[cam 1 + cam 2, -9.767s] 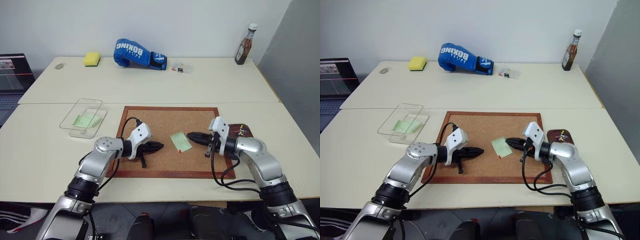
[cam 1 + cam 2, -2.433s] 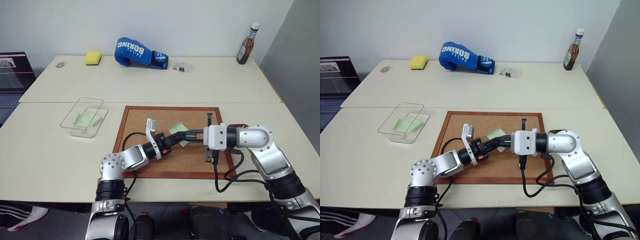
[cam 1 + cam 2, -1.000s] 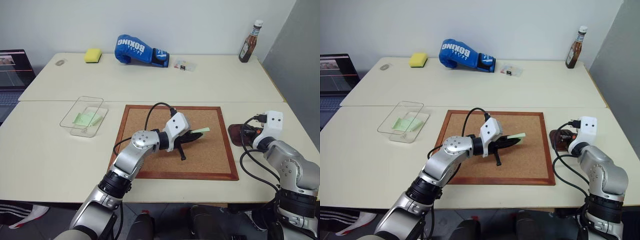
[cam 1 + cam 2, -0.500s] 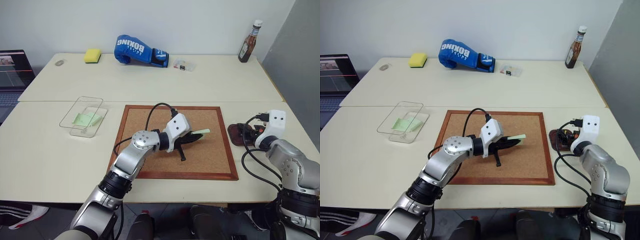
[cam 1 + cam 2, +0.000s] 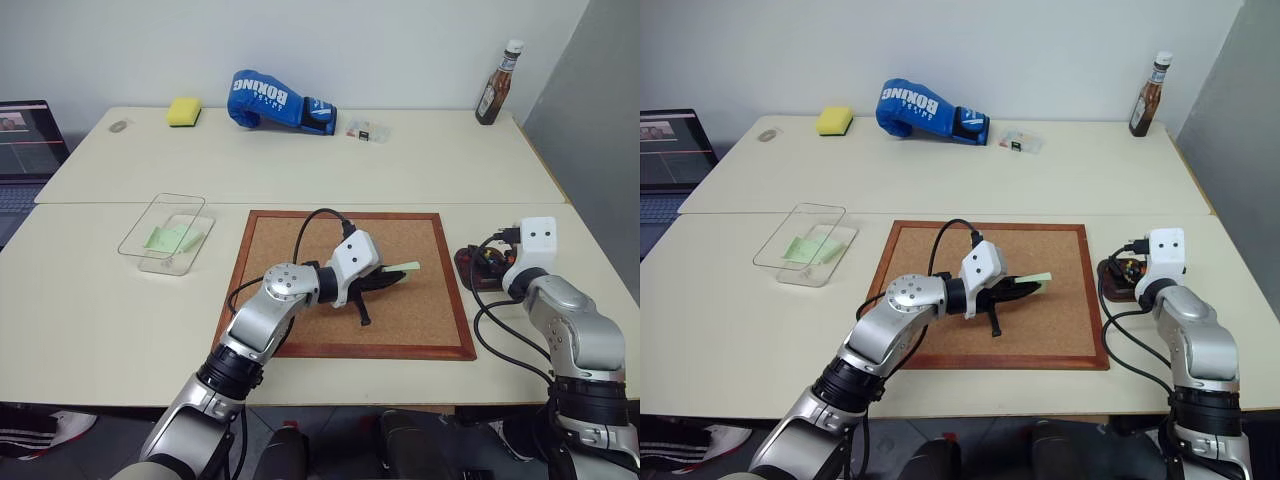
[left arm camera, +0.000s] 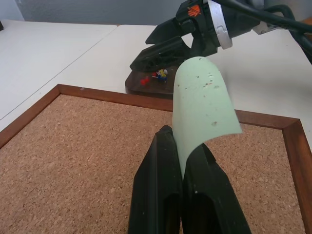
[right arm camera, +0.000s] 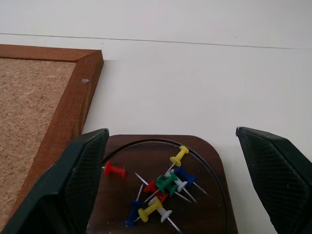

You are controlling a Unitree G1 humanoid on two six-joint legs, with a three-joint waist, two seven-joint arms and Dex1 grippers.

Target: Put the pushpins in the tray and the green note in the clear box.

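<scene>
Green note (image 6: 202, 100) pinched in my left end effector (image 6: 181, 161) above the cork board (image 5: 300, 330) | right end effector (image 7: 173, 161) spread wide over the tray (image 7: 214, 165) | red pushpins (image 7: 114, 169) lie inside | clear box (image 5: 150, 225) well left

my fingers (image 7: 83, 180): black | green note (image 6: 204, 105): pale green, small dark specks | tray (image 7: 214, 161): dark reddish-brown | pushpins (image 7: 113, 169): red, among yellow, green, blue ones | cork board (image 5: 300, 255): speckled tan, brown frame
</scene>
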